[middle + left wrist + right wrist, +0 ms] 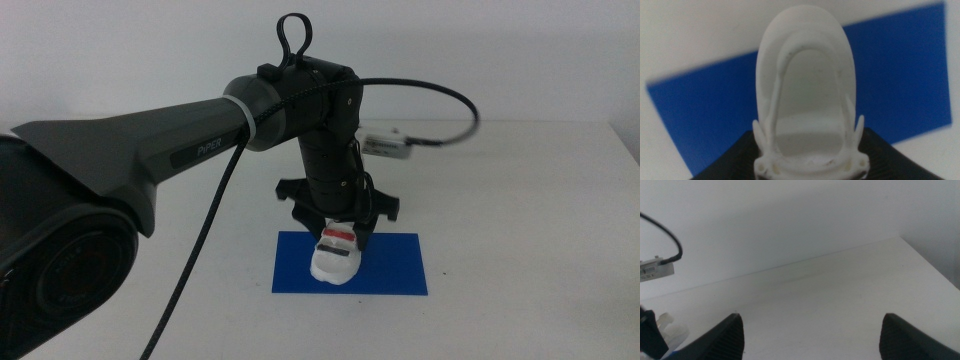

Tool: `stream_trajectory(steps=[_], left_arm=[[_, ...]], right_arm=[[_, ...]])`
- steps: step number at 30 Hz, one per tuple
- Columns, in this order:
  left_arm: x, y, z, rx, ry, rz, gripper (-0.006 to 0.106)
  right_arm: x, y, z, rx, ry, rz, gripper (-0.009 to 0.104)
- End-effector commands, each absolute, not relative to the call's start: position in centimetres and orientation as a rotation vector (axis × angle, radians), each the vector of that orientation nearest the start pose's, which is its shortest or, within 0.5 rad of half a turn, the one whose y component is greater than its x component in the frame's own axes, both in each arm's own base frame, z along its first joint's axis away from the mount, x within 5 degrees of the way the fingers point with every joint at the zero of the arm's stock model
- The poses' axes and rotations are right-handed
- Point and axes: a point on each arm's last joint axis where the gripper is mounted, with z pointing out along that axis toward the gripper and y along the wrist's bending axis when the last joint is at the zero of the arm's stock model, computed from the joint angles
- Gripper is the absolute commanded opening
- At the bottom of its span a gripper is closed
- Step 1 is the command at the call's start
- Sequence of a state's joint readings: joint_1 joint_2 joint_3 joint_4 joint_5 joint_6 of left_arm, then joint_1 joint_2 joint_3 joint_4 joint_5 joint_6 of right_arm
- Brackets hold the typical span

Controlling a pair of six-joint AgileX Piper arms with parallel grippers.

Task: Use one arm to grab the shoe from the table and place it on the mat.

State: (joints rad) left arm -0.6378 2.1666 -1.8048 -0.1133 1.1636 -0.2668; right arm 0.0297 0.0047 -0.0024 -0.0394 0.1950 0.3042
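Dark grey-black arm (150, 165) w/ thick links reaches in from worktop's left edge, holding shoe over mat.
L end effector (338, 222) is clamped on small white sandal-like shoe (335, 255) w/ thick white sole, red + dark grey straps; shoe sits over the flat deep-blue rectangular mat (395, 268), roughly mid-worktop toward the near edge, nose toward the near edge. Can't tell if sole touches mat yet. L wrist cam: shoe (805, 90) between the dark jaws, mat (900, 75) under it on both sides. To do it well, I'd lower straight, keep sole level + fully inside mat's edges, release only once it rests, then lift clear w/o dragging. R end effector (812, 335) waits over bare white worktop (840, 290) nr right edge, jaws wide apart.
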Motion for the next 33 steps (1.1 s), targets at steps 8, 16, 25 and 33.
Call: stream_trajectory(steps=[8, 16, 25, 33], left_arm=[[34.9, -27.7, 20.4, 1.884, 2.382, -0.206, -0.002], [35.2, -27.9, 20.1, 2.109, 2.126, -0.188, -0.002], [36.0, -28.5, 18.1, 2.109, 2.086, -0.166, 0.000], [35.9, -28.6, 17.9, 2.182, 2.009, -0.189, 0.036]], right_arm=[[5.6, 0.1, 19.6, 0.191, 1.662, 0.207, 0.079], [5.6, 0.1, 19.6, 0.191, 1.662, 0.207, 0.079], [5.6, 0.1, 19.6, 0.191, 1.662, 0.207, 0.079], [5.6, 0.1, 19.6, 0.191, 1.662, 0.207, 0.079]])
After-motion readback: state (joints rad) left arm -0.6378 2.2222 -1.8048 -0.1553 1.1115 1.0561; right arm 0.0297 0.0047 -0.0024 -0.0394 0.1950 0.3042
